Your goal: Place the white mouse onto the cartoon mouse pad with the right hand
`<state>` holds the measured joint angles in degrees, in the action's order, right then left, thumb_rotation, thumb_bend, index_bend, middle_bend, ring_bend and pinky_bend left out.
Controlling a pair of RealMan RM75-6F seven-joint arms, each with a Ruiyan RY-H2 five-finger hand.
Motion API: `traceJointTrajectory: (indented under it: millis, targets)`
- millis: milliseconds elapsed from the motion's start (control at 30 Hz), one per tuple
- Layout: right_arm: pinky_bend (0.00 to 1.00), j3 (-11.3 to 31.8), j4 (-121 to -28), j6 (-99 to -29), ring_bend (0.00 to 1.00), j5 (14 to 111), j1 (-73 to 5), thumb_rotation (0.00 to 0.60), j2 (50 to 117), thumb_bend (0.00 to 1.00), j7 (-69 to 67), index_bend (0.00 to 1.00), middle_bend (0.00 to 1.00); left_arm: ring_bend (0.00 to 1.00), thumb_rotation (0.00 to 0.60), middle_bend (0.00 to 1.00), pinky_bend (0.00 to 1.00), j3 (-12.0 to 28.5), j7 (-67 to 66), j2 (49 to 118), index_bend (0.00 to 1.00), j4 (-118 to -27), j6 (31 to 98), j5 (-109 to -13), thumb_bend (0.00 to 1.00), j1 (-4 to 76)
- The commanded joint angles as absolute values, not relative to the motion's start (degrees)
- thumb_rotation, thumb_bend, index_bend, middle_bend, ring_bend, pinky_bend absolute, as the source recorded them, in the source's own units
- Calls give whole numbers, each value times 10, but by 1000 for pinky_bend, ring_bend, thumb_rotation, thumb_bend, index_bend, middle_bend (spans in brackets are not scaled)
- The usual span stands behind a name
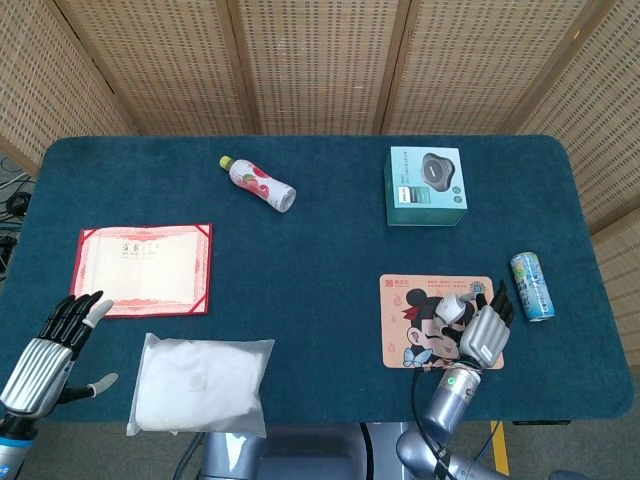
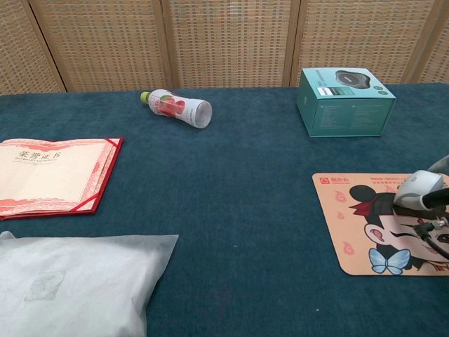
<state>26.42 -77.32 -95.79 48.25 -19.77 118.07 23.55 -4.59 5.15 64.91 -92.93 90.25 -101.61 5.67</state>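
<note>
Certificate (image 1: 146,268) bears Chinese characters, too small.

In the chest view we see only a sliver of the right hand (image 2: 436,210) at the picture's right edge, which also cuts off the cartoon mouse pad (image 2: 351,232). From the head view the hand covers part of the white mouse (image 1: 452,303), so we cannot tell whether it touches the pad. The white bag (image 2: 70,288) by the table's near-left corner runs off the chest picture's bottom and left edges.

Bottle (image 1: 258,184) lying down, teal box (image 1: 426,186), can (image 1: 531,285), red certificate (image 1: 146,268), white bag (image 1: 200,384)
</note>
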Motion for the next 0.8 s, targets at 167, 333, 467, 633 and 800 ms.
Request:
traceJointTrajectory:
  millis: [167,333,467,633,800]
  targets:
    - [0,249,-780,-954,0,495,-185,600,1175,32,236,363,0,0,600,0,0,-44,54,648,0,-930,905,-1015,152,56]
    - [0,240,-782,-954,0,506,-181,600,1175,23,240,294,0,0,600,0,0,-44,55,647,0,-931,907,-1016,152,56]
    - [0,235,-785,-957,0,513,-178,600,1176,2,243,257,0,0,600,0,0,-44,56,647,0,-930,907,-1016,152,56]
    - [0,236,-791,-957,0,522,-176,600,1174,2,248,257,0,0,600,0,0,-43,57,646,0,-930,907,-1015,152,56]
    - [0,238,-810,-951,0,538,-175,600,1157,2,250,257,0,0,600,0,0,-42,57,647,0,-929,905,-1013,152,57]
